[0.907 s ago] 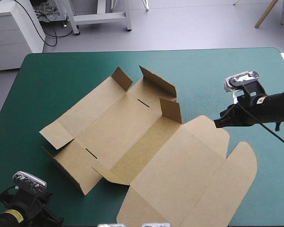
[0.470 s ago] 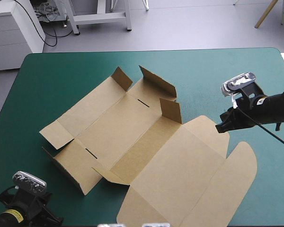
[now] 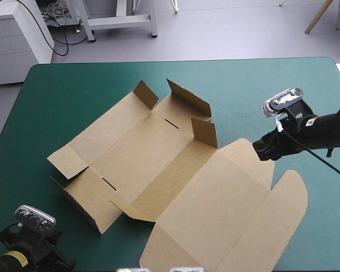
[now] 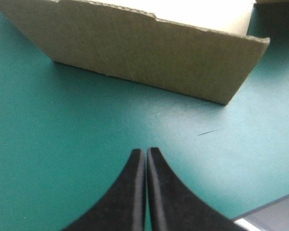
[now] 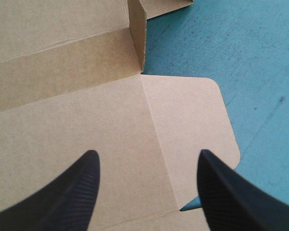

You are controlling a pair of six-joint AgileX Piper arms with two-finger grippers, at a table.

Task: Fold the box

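Note:
The brown box [image 3: 158,164] lies unfolded across the table's middle. Its far side flaps [image 3: 205,131] stand raised and its lid [image 3: 226,209] lies flat toward the near right. My right gripper [image 3: 262,148] hovers at the lid's far rounded flap [image 5: 188,120]. In its wrist view the right gripper [image 5: 148,155] is open with nothing between its fingers, and that flap is beneath. My left gripper [image 3: 62,262] rests at the table's near left corner. It is shut [image 4: 145,151] and empty, and points at a low raised wall of the box [image 4: 149,57] a short way ahead.
The table's edge [image 4: 274,211] runs close beside the left gripper. Teal-green cover [image 3: 260,85] stretches from the box to the far edge and to the right edge, where the right arm reaches in.
The right gripper has shifted slightly toward the box over the lid's rounded flap, and its fingers have gone from shut to open. The left gripper and the box have not moved.

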